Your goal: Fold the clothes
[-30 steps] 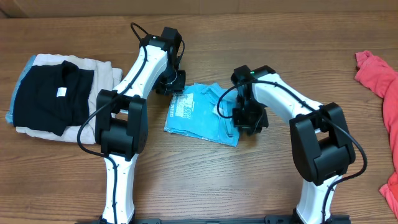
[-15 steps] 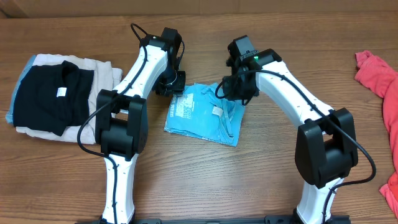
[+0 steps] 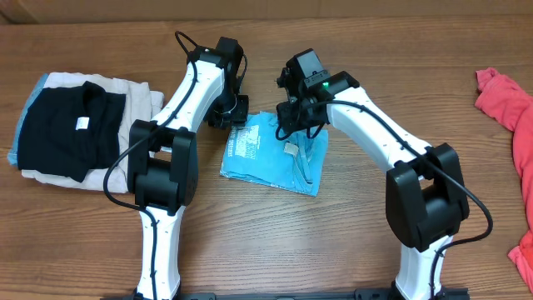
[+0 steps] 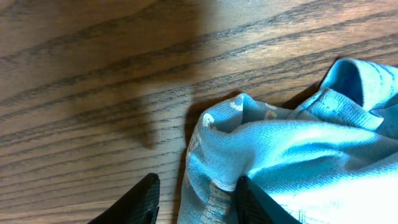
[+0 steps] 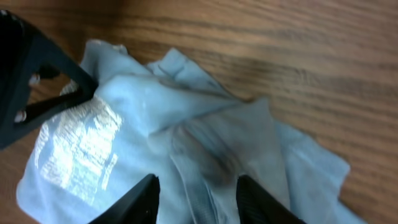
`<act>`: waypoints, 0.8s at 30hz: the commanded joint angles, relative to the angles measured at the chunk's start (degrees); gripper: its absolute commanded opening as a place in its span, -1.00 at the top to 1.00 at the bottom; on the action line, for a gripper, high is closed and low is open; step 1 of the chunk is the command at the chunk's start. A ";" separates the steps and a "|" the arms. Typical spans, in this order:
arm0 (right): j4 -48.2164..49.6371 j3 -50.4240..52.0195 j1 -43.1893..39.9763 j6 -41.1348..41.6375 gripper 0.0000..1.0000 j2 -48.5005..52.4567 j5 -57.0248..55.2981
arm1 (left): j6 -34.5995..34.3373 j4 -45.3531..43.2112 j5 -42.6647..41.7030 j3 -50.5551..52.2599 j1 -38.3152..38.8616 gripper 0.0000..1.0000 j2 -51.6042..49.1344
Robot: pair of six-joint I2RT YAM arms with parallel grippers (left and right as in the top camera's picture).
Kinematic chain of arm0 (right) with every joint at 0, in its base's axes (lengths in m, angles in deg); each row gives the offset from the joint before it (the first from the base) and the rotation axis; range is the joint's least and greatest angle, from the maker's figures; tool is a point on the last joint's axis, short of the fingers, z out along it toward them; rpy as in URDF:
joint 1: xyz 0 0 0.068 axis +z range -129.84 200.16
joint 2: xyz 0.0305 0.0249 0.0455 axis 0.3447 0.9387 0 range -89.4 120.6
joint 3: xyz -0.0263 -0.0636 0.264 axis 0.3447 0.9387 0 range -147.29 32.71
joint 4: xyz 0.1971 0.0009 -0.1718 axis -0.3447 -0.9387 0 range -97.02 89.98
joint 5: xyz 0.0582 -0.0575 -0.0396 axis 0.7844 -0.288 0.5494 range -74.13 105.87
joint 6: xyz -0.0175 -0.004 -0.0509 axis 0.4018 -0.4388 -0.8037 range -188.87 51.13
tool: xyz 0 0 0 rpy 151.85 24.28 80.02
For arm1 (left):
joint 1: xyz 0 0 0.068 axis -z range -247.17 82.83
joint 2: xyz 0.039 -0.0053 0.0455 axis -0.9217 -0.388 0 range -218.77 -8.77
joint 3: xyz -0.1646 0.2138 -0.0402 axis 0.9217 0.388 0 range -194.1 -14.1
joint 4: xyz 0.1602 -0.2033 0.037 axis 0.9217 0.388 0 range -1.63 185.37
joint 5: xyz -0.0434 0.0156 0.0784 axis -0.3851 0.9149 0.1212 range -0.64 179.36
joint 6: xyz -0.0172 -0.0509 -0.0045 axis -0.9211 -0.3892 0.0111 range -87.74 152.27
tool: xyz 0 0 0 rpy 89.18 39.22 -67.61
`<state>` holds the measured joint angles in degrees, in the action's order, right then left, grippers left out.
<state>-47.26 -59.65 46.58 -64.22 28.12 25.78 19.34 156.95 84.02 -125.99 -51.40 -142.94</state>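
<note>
The left hand (image 4: 197, 186) stands spread astride a bunched corner of the sky-blue T-shirt (image 3: 265, 154); the right hand (image 5: 198, 186), also spread, hovers over its middle.

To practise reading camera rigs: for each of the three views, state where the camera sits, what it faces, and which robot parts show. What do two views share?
Overhead: above the table, facing down; shirt, left arm and right arm show.
Left wrist: on the left arm, facing the shirt's edge and table; left pincer shows.
Right wrist: on the right arm, facing the shirt; right pincer shows.
Shared: both wrist views show the shirt.
</note>
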 commanded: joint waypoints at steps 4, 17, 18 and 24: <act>4.00 -0.70 1.68 -0.37 0.05 1.64 0.26 | 1.31 0.17 -0.68 -0.59 0.44 0.13 -0.52; 4.70 -0.66 2.03 0.33 0.39 2.21 -2.56 | 1.31 0.24 -0.68 -0.59 0.42 0.13 -0.52; 4.72 -0.66 2.03 0.52 0.38 2.21 -2.95 | 1.31 0.26 -0.68 -0.59 0.44 0.13 -0.52; 5.25 -0.61 2.03 4.59 0.38 2.38 -7.10 | 1.31 0.37 -0.68 -0.59 0.44 0.13 -0.52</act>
<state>-42.52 -59.65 48.48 -62.04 29.51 21.50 19.34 157.03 84.02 -125.99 -51.40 -142.94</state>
